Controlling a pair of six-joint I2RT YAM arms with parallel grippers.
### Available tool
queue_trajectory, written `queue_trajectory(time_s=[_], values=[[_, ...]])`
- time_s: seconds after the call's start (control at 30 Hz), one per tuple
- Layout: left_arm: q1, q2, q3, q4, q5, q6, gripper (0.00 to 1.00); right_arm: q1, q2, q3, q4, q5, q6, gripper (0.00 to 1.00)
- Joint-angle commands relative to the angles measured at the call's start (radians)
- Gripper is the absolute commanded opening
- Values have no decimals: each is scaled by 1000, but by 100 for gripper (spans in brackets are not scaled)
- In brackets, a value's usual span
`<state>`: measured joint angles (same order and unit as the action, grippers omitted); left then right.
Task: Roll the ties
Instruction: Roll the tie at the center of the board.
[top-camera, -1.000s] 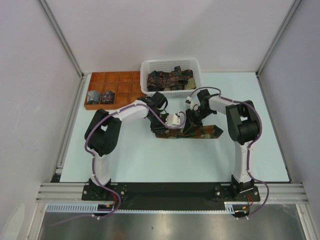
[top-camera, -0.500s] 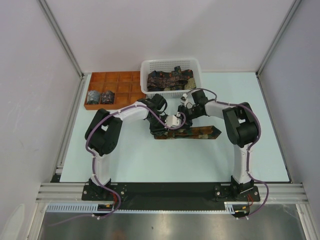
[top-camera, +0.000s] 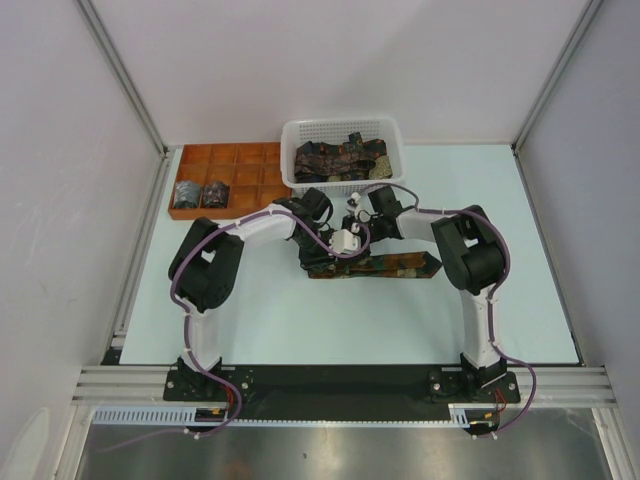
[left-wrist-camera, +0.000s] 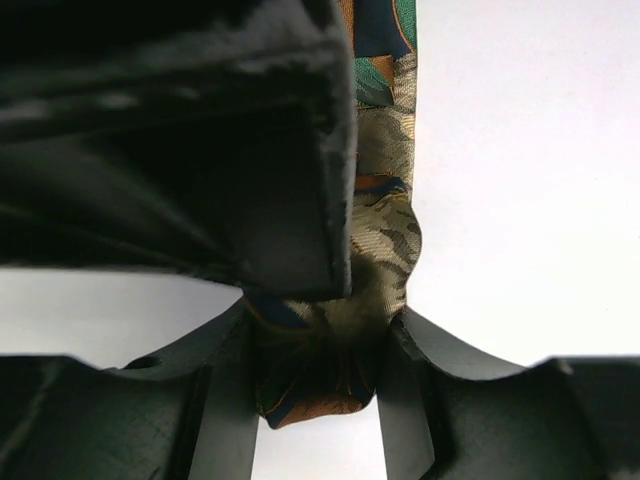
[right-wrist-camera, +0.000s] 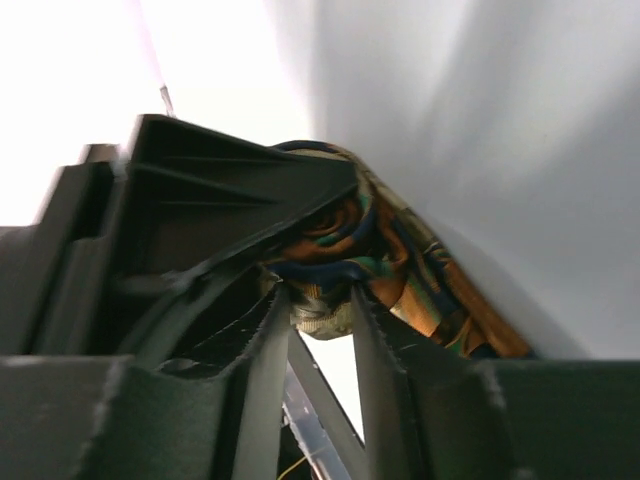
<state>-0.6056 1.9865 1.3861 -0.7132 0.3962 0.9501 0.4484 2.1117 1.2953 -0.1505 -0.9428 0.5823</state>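
1. Left wrist view: the left gripper (left-wrist-camera: 320, 335) is clamped on a bunched, rolled end of the tie (left-wrist-camera: 385, 230), with fabric pressed against both fingers (left-wrist-camera: 405, 385). The rest of the strip runs up and away over the pale table (left-wrist-camera: 520, 180). A black bulk (left-wrist-camera: 170, 140) fills the upper left and hides that side of the tie.
2. Right wrist view: the right gripper (right-wrist-camera: 318, 300) pinches a fold of the same tie at its fingertips. A ribbed black part (right-wrist-camera: 200, 190) crowds in just above and covers part of the roll.
3. Top view: both grippers meet over the tie's left end at the table's middle, and its pointed end lies free to the right. Just behind stands the white basket (top-camera: 292, 165) holding loose ties (top-camera: 335, 158). The orange tray (top-camera: 235, 155) to the left holds two rolled bundles (top-camera: 200, 193) in its near compartments.
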Motion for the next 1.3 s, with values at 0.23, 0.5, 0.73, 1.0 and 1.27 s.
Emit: queue_trajectory(time_s=[0.23, 0.5, 0.73, 1.0, 1.27], values=[[12, -46, -24, 27, 27, -46, 63, 7, 63, 10, -86, 73, -102, 0], [104, -150, -21, 60, 139, -123, 84, -7, 91, 18, -147, 136, -159, 0], [122, -176, -67, 63, 167, -120, 91, -30, 83, 13, -199, 168, -196, 0], [98, -129, -67, 77, 193, -82, 95, -4, 111, 30, -210, 231, -179, 0], [43, -83, -58, 63, 167, 12, 87, -19, 108, 27, -238, 268, -191, 0]])
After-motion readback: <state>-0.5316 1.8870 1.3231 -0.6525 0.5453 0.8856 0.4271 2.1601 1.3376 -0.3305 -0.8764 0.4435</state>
